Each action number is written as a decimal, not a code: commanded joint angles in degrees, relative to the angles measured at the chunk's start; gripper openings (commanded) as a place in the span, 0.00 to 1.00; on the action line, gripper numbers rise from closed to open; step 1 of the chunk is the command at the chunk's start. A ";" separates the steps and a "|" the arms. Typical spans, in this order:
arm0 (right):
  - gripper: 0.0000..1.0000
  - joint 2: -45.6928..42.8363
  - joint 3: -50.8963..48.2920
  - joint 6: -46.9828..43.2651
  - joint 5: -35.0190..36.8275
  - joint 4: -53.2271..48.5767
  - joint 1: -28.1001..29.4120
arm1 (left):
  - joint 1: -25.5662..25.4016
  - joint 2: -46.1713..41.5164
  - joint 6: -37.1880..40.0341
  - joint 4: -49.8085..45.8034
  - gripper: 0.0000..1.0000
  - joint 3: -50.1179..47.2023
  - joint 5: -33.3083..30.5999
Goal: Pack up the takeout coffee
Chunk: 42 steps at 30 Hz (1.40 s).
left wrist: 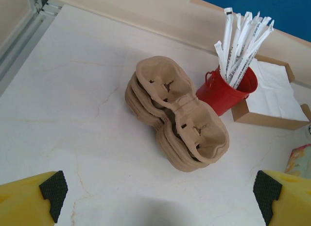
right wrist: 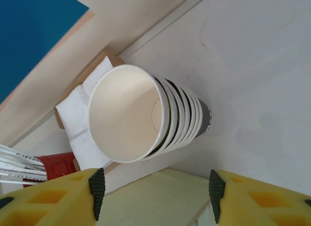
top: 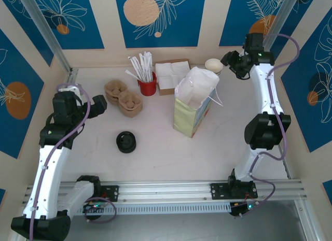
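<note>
**A:** Left side first?

**B:** Left gripper is near the table's left edge with its jaws wide and nothing in them. It looks down on a stack of brown moulded-pulp two-cup carriers. Toward the near edge, left of middle, there is a low round black plastic lid. From overhead I can see that no cup body stands under it.

**A:** Along the far edge?

**B:** Small red bucket of paper-wrapped straws, then a cardboard box of white napkins. In front of the box, a pale green paper bag stands upright with its mouth open. Further toward the right corner is an upright stack of lidless cream paper cups. Right gripper is just beside it, jaws part-way apart and clamped on nothing I can see.

**A:** Which step?

**B:** My reading is that the takeout coffee is still in parts, with the cup in that stack and the lid out front. The step in hand is drawing the top cup. The next move calls for pinching one rim only, then lifting straight so the rest stay nested.
</note>
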 commanded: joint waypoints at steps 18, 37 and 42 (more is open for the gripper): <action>0.32 12.33 12.09 -3.49 6.93 -5.21 3.77 | -0.32 1.57 0.15 -1.05 0.99 -0.08 0.36; 0.24 14.51 14.01 -3.86 7.28 -5.54 3.94 | -0.31 2.02 -0.28 -1.76 0.99 0.19 -0.03; 0.20 14.65 14.33 -3.74 7.45 -5.73 4.03 | -0.33 2.02 -0.34 -2.02 0.99 0.08 -0.08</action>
